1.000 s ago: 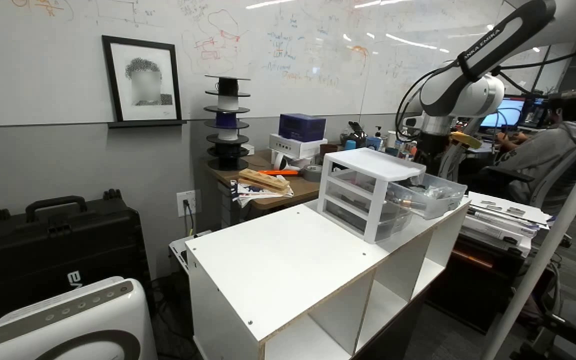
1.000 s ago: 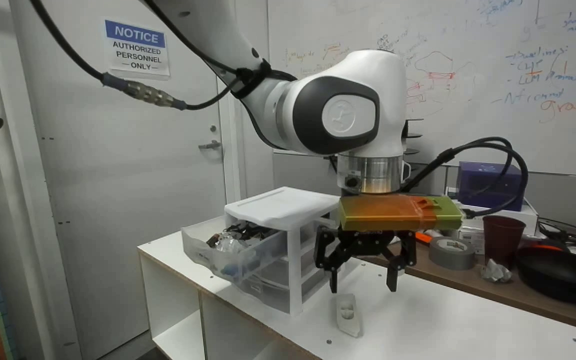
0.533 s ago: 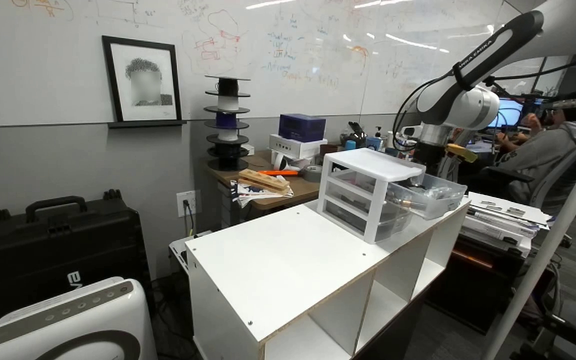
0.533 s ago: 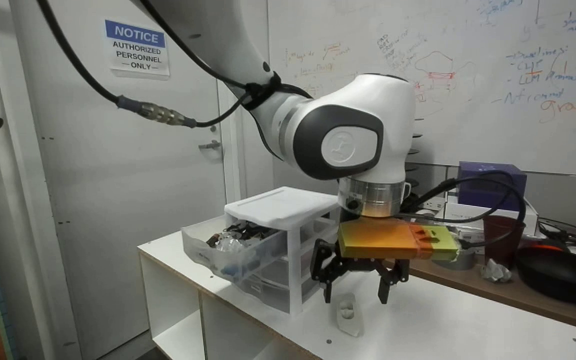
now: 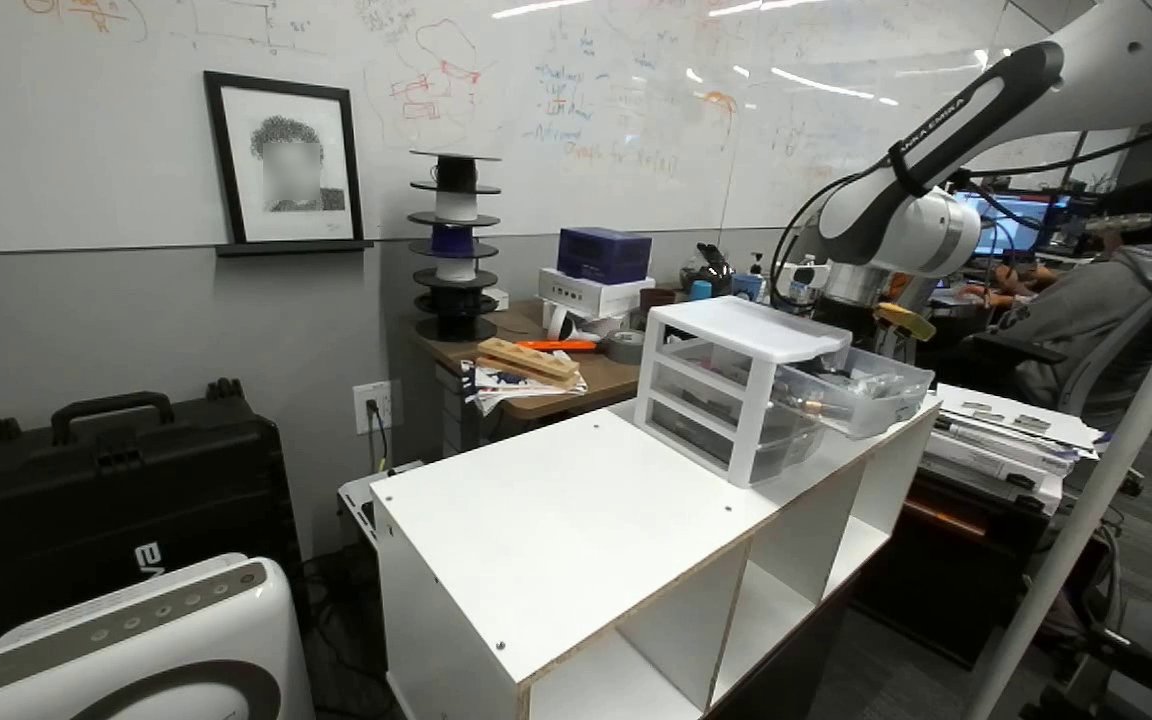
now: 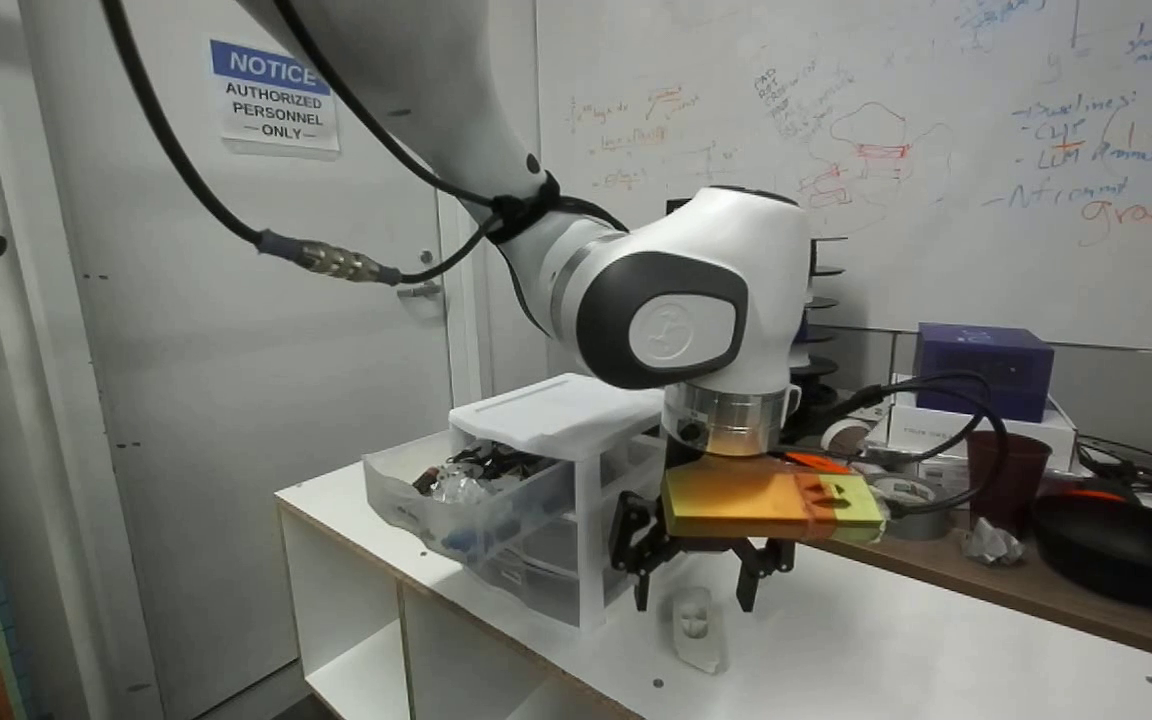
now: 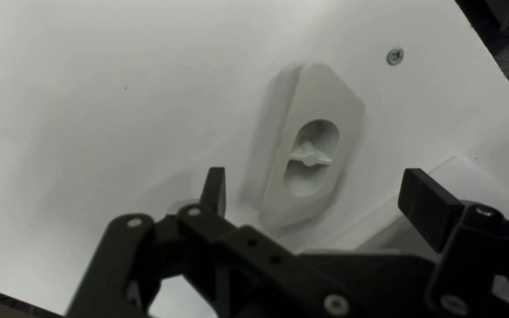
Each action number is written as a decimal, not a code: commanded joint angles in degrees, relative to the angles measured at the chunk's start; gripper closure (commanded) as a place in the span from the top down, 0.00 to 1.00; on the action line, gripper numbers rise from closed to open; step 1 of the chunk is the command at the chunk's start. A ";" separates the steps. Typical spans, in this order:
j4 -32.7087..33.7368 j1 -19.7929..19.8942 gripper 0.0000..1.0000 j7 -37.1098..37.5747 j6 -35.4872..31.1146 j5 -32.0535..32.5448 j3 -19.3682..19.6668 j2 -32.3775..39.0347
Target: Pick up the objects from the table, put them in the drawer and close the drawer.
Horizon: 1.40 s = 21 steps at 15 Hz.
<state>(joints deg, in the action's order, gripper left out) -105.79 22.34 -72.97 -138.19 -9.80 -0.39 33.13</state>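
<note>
A white elongated object with pointed ends and an oval recess with a crossbar (image 7: 310,158) lies on the white table (image 7: 104,110). It also shows in an exterior view (image 6: 700,648), beside the drawer unit (image 6: 591,560). The top drawer (image 6: 536,510) is pulled out and holds crumpled plastic and dark items; it also shows in an exterior view (image 5: 876,420). My gripper (image 6: 694,605) is open and empty, above the white object. In the wrist view its fingers (image 7: 315,185) are apart, one on each side of the object's near end. The drawer unit hides the object and fingertips in an exterior view.
The drawer unit's white frame (image 7: 471,181) is close to one finger in the wrist view. A wooden desk (image 6: 1066,580) with a tape roll, a dark red cup (image 6: 1006,480) and a black pan (image 6: 1126,550) stands beside the table. The table has a screw (image 7: 395,56) near its edge.
My gripper has come down, and in an exterior view it has shifted slightly left, over the white object. It has stayed open. The object and the drawer have not moved.
</note>
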 commanded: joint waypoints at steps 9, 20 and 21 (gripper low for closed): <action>-0.56 0.34 0.50 -0.93 -2.33 0.52 0.77 1.07; -1.64 -0.01 0.26 1.01 -3.94 2.13 2.19 -1.49; -2.05 0.33 0.25 0.62 -3.37 1.99 2.21 -2.57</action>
<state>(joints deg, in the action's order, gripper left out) -106.19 22.65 -73.22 -141.72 -8.92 1.07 33.96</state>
